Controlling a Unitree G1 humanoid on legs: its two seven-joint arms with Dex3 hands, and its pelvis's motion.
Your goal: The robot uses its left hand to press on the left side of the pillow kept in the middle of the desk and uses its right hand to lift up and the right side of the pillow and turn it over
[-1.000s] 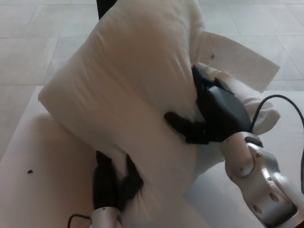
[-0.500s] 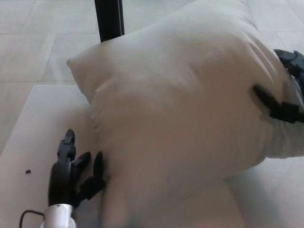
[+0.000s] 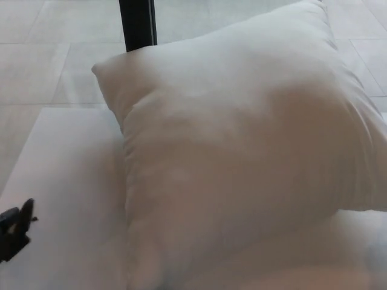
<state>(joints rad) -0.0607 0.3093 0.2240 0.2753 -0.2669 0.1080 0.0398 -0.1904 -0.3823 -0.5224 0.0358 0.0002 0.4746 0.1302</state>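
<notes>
The white pillow point(image 3: 242, 163) lay flat across the white desk point(image 3: 60, 181), filling the frame from centre out to three o'clock. By the look of it the flip was done and only withdrawal remained. The left hand point(image 3: 13, 229) sat at eight o'clock, well apart from the pillow, holding nothing; only finger stubs showed, so its spread couldn't be judged. The right hand was out of sight.

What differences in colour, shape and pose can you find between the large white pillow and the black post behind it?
The large white pillow is pale, while the black post is dark. The pillow is broad, puffy and creased; the post is narrow and straight-sided. The pillow lies spread over the white desk; the post stands upright on the tiled floor beyond it. Both are cut off by the picture's edge.
</notes>
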